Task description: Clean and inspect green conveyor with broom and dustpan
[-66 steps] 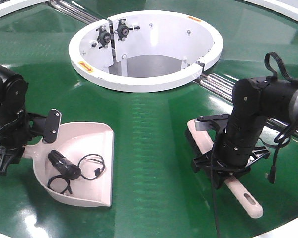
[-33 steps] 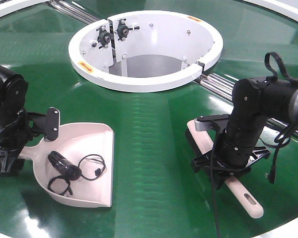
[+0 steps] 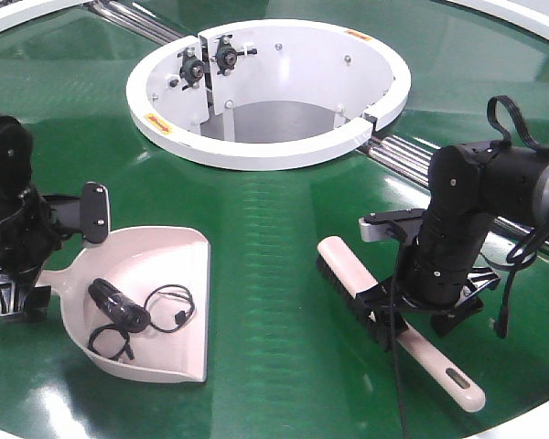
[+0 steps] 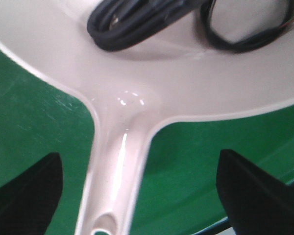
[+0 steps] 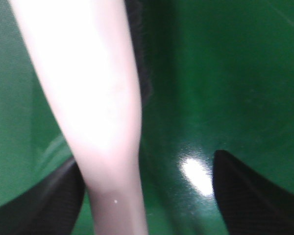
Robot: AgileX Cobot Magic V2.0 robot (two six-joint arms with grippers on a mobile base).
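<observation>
Green conveyor (image 3: 274, 229) fills the front view, glossy; white ring hub (image 3: 267, 146) at the far centre, silver rails (image 3: 407, 151) running out from it toward the right edge. Dustpan (image 3: 169, 265) lies flat on the belt near the left front edge, flat mouth facing right, handle pointing left toward the left gripper (image 3: 18, 274). Inside the pan: a small black device with a looped black cable (image 3: 133, 315). Left wrist view: dustpan handle (image 4: 115, 186) runs down between the two dark fingers (image 4: 27, 196), which stand wide apart on either side, not touching it. Broom (image 3: 398, 320) lies on the belt near the right front edge, angled, bristled head toward the centre, slotted handle end toward the front edge. Right gripper (image 3: 421, 311) sits over the broom's middle. Right wrist view, blurred: pale broom handle (image 5: 103, 122) lies close against the left-hand finger (image 5: 44, 200), the other finger well clear of it; fingers apart, contact with the near one cannot be told
</observation>
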